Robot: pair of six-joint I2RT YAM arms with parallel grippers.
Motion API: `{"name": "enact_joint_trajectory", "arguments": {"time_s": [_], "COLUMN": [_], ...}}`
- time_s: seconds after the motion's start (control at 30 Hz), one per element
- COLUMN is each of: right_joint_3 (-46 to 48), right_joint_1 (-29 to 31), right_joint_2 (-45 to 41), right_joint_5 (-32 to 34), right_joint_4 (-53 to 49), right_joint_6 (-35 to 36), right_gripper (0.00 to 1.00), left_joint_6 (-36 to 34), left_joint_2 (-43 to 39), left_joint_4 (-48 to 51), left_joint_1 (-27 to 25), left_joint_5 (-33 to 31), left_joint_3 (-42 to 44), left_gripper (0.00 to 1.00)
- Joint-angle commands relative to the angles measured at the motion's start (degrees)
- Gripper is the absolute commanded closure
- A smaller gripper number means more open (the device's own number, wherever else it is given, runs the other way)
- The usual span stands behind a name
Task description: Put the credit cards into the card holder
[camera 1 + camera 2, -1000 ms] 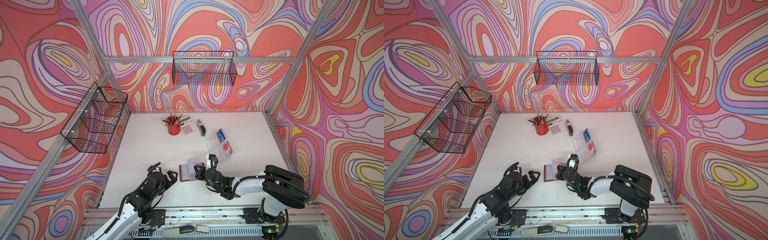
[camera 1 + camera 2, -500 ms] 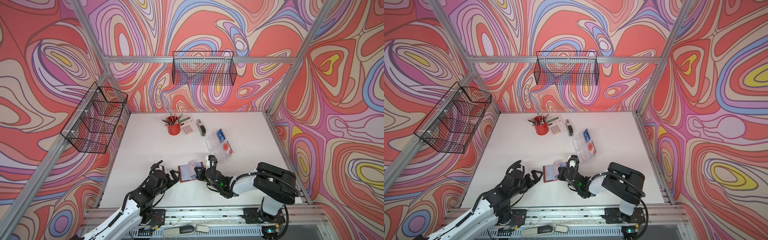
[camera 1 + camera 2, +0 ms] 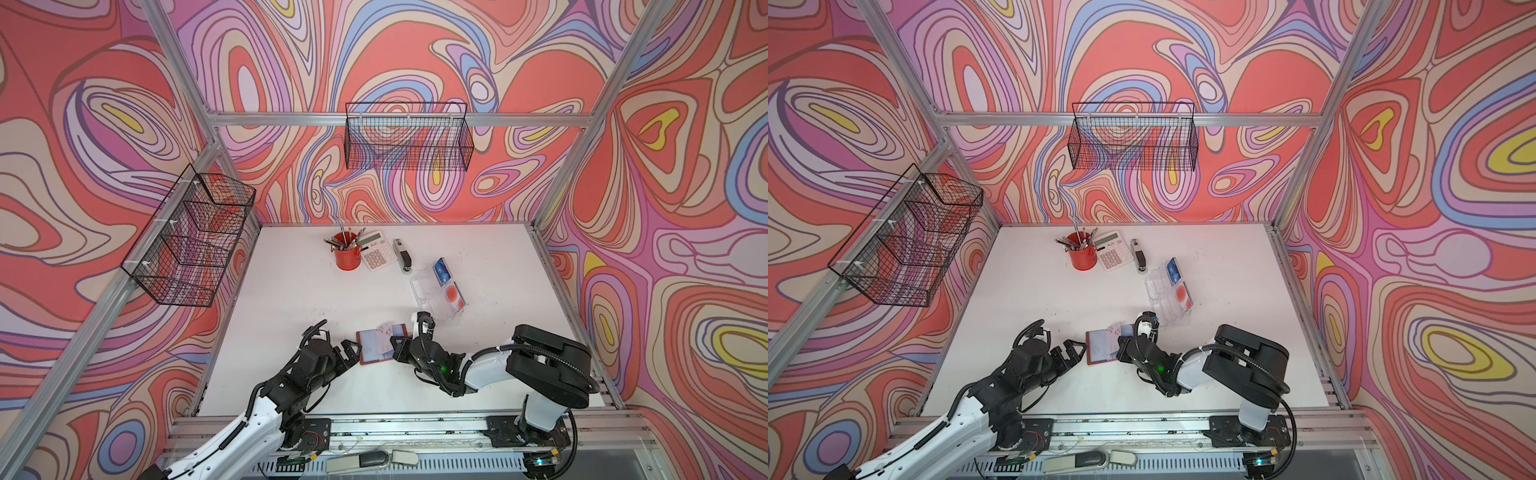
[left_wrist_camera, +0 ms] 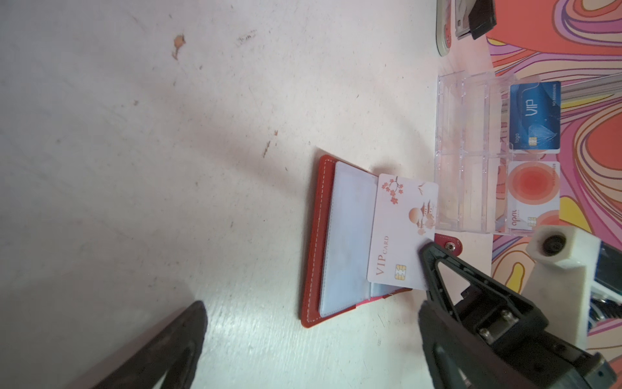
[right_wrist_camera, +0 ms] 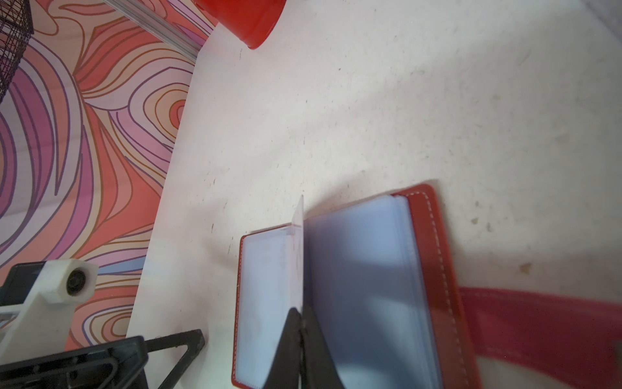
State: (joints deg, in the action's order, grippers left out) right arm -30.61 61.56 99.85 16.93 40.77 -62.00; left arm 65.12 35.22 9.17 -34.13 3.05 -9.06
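Edgewise, right pincer [image 5: 300,315] grips the credit card [image 4: 400,229] — card holder [image 4: 313,256] splayed open.

The white, scuffed tabletop [image 3: 291,299] carries a red cylindrical pen cup [image 3: 347,258], a pale desk calculator [image 3: 377,251] just beside it and a grey-and-black stapler [image 3: 402,257] next along, all near the back edge. Nearer the front lie a clear acrylic compartmented tray [image 3: 424,287] and, near it, a red leather-look card holder [image 3: 372,347] spread open.
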Motion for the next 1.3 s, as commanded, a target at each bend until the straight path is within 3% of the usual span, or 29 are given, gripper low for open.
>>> {"name": "enact_joint_trajectory", "arguments": {"time_s": [0.0, 1.27], "right_joint_3": [0.42, 1.52], "right_joint_1": [-0.18, 2.51], "right_joint_2": [0.51, 6.26], "right_joint_5": [-0.14, -3.47], "right_joint_4": [0.31, 5.14], "right_joint_6": [-0.44, -5.06], "right_gripper": [1.00, 1.00], "left_joint_6": [-0.54, -0.93], "left_joint_2": [0.37, 4.94], "left_joint_4": [-1.06, -5.23], "left_joint_1": [-0.15, -0.15], "left_joint_5": [0.11, 2.13], "left_joint_3": [-0.74, -0.59], "left_gripper": [0.00, 0.00]}}
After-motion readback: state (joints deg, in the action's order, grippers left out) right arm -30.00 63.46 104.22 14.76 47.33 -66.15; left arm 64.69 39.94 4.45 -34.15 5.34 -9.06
